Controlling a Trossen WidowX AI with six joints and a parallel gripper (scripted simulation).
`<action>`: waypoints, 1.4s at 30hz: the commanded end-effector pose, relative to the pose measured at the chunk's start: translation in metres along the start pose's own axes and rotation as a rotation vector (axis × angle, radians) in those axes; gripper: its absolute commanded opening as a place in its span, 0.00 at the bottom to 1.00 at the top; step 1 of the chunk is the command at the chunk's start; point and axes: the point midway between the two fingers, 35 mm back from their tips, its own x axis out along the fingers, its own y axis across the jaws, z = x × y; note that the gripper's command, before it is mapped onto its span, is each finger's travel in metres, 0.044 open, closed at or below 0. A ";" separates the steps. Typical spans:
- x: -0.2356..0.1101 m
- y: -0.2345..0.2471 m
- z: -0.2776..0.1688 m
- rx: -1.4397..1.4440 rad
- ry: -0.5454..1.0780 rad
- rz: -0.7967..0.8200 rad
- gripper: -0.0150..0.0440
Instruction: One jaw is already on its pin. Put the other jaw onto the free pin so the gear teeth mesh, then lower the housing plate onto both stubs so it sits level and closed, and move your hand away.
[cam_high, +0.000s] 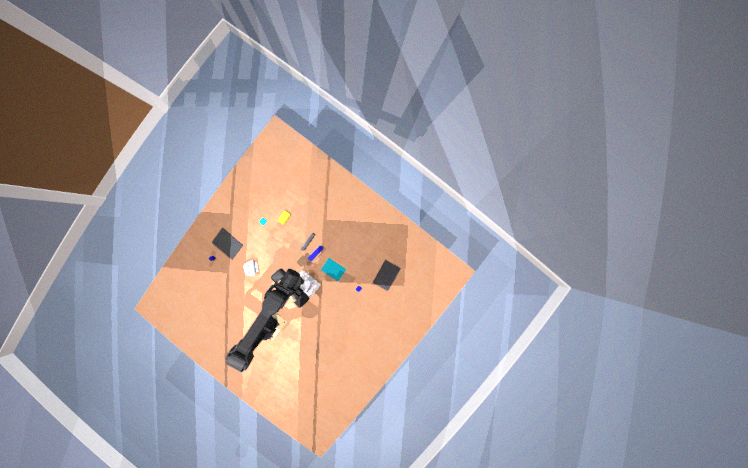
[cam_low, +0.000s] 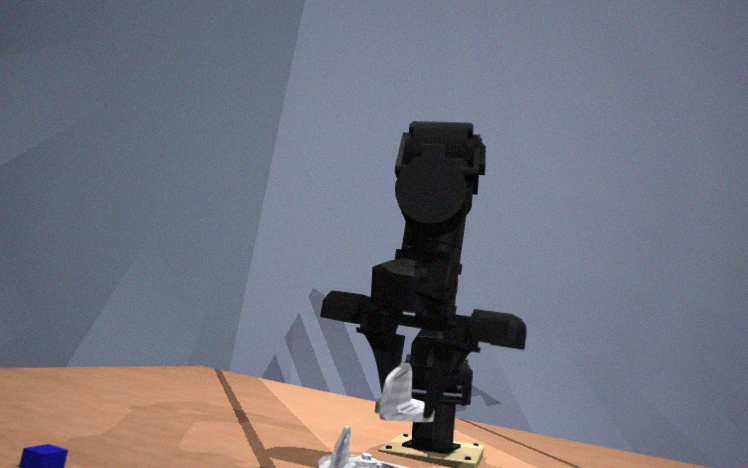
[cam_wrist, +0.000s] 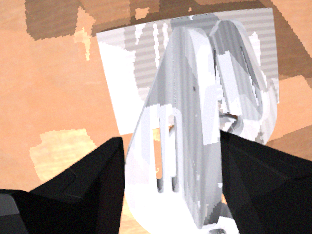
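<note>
My gripper (cam_low: 405, 405) (cam_wrist: 167, 144) is shut on a white jaw (cam_low: 398, 389) (cam_wrist: 192, 90), with one finger on each side. The held jaw has a tall ridged fin and a slotted flat part. It hangs above the white base (cam_wrist: 115, 60) (cam_high: 307, 283), with a gap below it in the exterior view. The other white jaw (cam_wrist: 235, 65) (cam_low: 343, 449) stands on the base, right of the held jaw in the wrist view. A small stub (cam_low: 366, 456) shows beside it. The held jaw hides much of the base. A separate white piece (cam_high: 250, 267), possibly the housing plate, lies left of the arm.
A teal block (cam_high: 333, 269), a blue bar (cam_high: 315, 253) and a grey bar (cam_high: 308, 241) lie near the base. A yellow block (cam_high: 283, 216) and small cyan piece (cam_high: 263, 221) are farther off. Dark panels (cam_high: 227, 243) (cam_high: 386, 274) and blue cubes (cam_high: 211, 258) (cam_high: 358, 288) lie at both sides.
</note>
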 end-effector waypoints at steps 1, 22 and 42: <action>0.006 0.000 0.000 -0.004 0.003 -0.003 0.48; 0.040 0.000 0.000 -0.004 0.003 -0.003 0.48; 0.049 -0.001 -0.001 -0.003 0.003 -0.003 0.48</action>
